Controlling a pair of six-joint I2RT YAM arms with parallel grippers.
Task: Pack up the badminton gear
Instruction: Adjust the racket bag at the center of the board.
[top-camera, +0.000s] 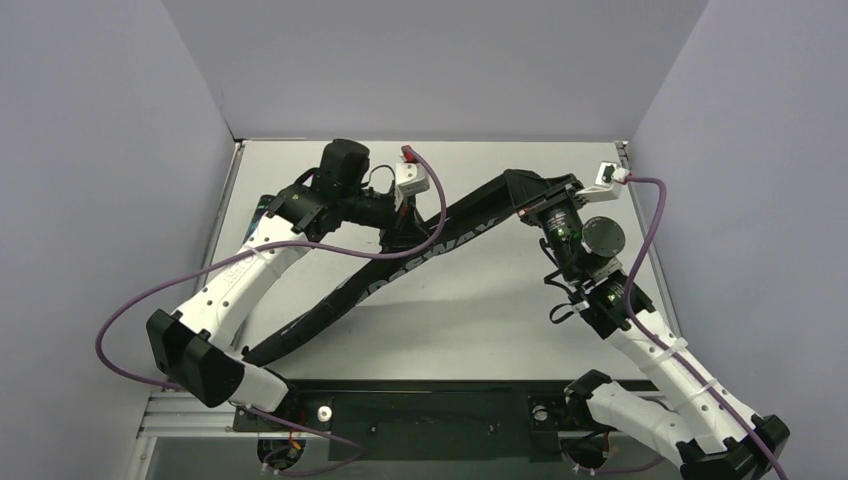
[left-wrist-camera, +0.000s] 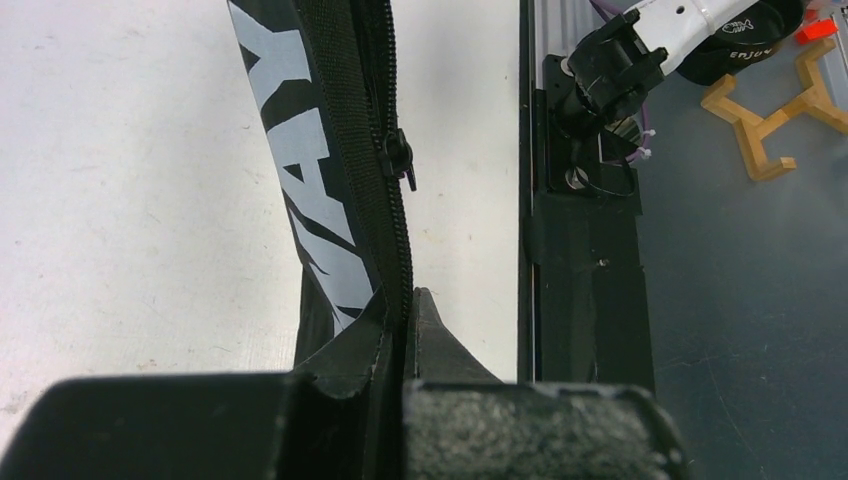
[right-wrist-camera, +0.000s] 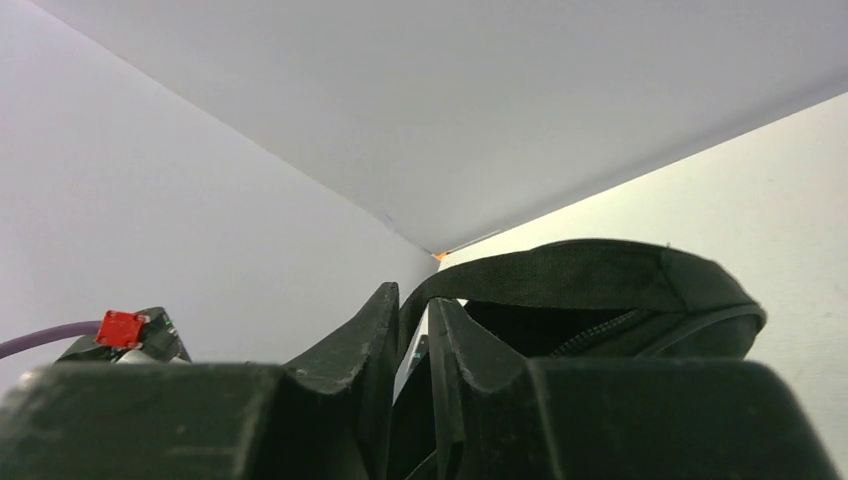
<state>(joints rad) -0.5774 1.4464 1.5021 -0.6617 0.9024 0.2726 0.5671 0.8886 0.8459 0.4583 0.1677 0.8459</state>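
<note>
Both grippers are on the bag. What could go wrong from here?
The left gripper pinches the racket bag at its zip seam, not the zipper pull, so it could slip. The right gripper holds only the edge of the bag's open end; tugging may twist the bag. The purple cable crosses the bag and might snag.

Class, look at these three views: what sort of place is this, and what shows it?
Most likely a robotics lab work cell: a white table walled by plain grey panels, with the left arm and right arm bolted to a black rail, both holding a racket bag.
</note>
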